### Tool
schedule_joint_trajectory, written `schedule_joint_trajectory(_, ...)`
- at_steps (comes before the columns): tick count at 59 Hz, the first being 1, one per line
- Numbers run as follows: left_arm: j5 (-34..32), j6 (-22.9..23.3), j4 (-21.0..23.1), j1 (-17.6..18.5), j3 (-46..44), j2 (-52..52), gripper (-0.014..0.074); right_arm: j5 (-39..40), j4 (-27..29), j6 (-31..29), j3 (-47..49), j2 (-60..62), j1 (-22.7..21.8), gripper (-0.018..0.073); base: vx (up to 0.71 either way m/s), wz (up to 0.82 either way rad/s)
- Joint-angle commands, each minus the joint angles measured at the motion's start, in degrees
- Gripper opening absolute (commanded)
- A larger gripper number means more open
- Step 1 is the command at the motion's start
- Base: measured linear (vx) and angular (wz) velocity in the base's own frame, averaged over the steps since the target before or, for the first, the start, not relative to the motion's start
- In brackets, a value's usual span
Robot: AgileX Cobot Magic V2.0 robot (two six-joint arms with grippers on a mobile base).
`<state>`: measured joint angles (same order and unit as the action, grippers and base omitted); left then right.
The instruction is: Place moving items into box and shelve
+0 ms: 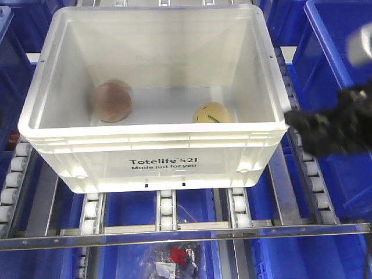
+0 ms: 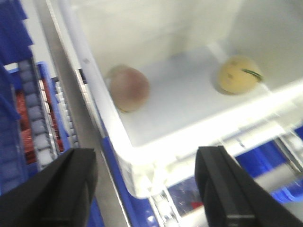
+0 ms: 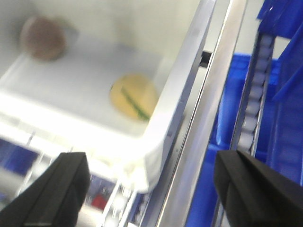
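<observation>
The white box (image 1: pixel 157 157) with black "Totelife 521" print rests on roller tracks. Both moving items lie on its floor. The dusty pink-grey ball (image 1: pixel 113 102) (image 2: pixel 129 88) (image 3: pixel 42 38) is at the left. The pale yellow ball with a green stripe (image 1: pixel 212 113) (image 2: pixel 238 75) (image 3: pixel 134 97) is at the right. My left gripper (image 2: pixel 147 189) is open and empty above the box's front-left corner (image 2: pixel 142 161). My right gripper (image 3: pixel 151 189) is open and empty over the front-right corner (image 3: pixel 156 156). In the front view the right gripper (image 1: pixel 296 122) hangs just off the box's right rim; the left one is out of view.
White rollers (image 1: pixel 167 209) and a metal front bar (image 1: pixel 174 235) carry the box. Blue bins (image 1: pixel 337 46) stand at the right, left and below. A clear bag with something red (image 1: pixel 180 256) lies in the lower bin. A steel rail (image 3: pixel 208 123) runs along the box's right side.
</observation>
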<state>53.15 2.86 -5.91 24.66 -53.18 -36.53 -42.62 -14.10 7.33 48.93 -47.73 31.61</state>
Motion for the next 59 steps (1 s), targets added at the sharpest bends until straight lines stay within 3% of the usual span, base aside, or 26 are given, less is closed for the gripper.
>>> schedule_joint_trajectory(1, -2.9, -1.1, 2.1, 0.3, 1.4, 4.4, 0.0525, 0.2, 2.9, -5.1, -0.8, 4.9, -0.1, 0.0575, 0.0, 0.0)
schedule_joint_trajectory(11, -2.9, -1.2, 3.8, 0.3, 6.5, 12.5, 0.0524, -4.4, 8.8, -10.7, -4.0, 12.4, -0.1, 0.0575, 0.0, 0.0)
schedule_joint_trajectory(21, -1.5, -1.2, 3.9, 0.3, 8.7, 15.7, 0.0505, -7.0, 9.9, -11.3, -5.2, 15.0, -0.1, 0.0575, 0.0, 0.0)
schedule_joint_trajectory(29, -1.0, -1.2, 4.3, 0.3, 10.2, 15.9, 0.043, -8.1, 10.5, -11.8, -5.2, 15.0, -0.1, 0.0551, 0.0, 0.0)
schedule_joint_trajectory(39, -1.1, -1.2, 4.3, 0.3, 10.9, 15.9, 0.0288, -8.4, 12.5, -13.3, -5.2, 15.0, -0.1, 0.0386, 0.0, 0.0)
schedule_joint_trajectory(56, -1.0, -1.2, 4.2, 0.3, 10.9, 15.9, 0.0088, -9.2, 12.5, -13.3, -5.2, 15.0, -0.1, -0.0022, 0.0, 0.0)
schedule_joint_trajectory(59, -0.6, -1.2, 4.2, 0.3, 10.9, 15.9, 0.0068, -9.7, 12.5, -13.1, -5.2, 15.0, -0.1, -0.002, 0.0, 0.0)
